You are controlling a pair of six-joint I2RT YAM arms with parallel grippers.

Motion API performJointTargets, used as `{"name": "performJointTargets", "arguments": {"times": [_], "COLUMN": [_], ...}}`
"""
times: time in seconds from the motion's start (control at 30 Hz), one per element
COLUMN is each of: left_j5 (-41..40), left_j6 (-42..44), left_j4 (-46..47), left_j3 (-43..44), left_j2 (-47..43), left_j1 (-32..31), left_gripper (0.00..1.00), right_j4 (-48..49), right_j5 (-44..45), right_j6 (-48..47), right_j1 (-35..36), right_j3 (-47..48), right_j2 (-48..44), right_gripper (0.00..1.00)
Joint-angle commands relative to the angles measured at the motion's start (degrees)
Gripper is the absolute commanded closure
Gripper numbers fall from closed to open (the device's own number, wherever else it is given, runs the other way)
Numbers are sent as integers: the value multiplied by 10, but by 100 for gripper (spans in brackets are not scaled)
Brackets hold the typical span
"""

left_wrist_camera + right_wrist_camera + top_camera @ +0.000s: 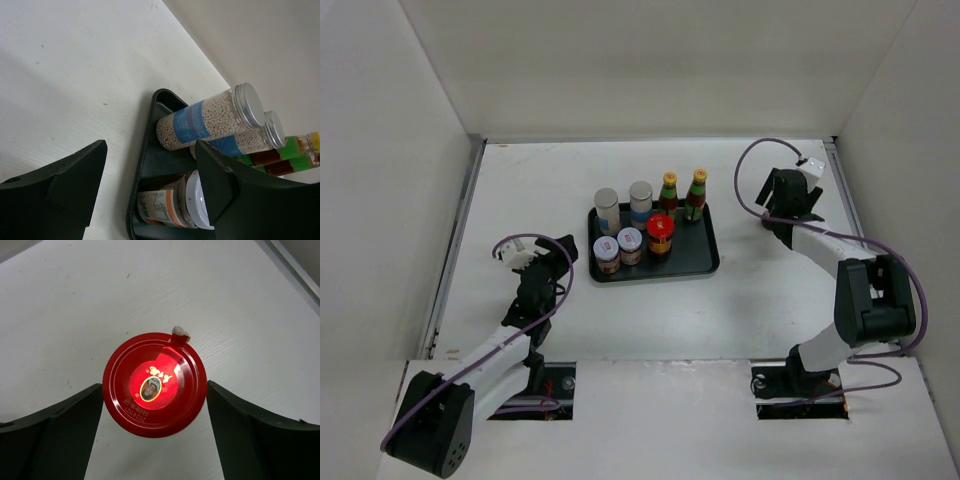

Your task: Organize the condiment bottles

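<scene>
Right wrist view: jaws of the right gripper point(788, 195) stand wide astride the red-capped bottle point(154, 385), upright on the bench point(520, 180) right of the tray point(705, 262). This looks like the pick-up; next: close, lift, carry beside the other bottles point(632, 228). Left gripper point(552, 250) jaws stand apart, empty.

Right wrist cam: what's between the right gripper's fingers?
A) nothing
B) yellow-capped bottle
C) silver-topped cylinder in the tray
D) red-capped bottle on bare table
D: the right wrist view looks straight down on a red-capped bottle, which stands on the white table with the fingers of the right gripper on either side of its cap.
</scene>
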Motion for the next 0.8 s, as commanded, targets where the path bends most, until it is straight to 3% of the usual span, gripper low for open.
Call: {"name": "performJointTargets", "arguments": {"times": [0.0,0.23,0.47,0.63,0.77], "left_j5": [6,2,1,1,2], "left_j6": [-1,2,3,5,6], "left_j4": [27,24,21,20,20], "left_j3": [5,5,4,4,7], "left_j2": [-6,-11,-21,-25,-18], "left_j1": [-2,-5,-6,-6,-7], "left_gripper": [30,30,30,30,30], "right_j4": [28,32,34,26,29], "right_j5": [-14,-23,-10,-7,-6], "right_j6": [7,37,30,19,19], "right_j1": [-9,-13,41,128,220], "right_j3": [31,17,-19,-45,-49], "right_j2": [14,0,-141,-212,-211], "right_gripper": [17,45,48,47,47]}}
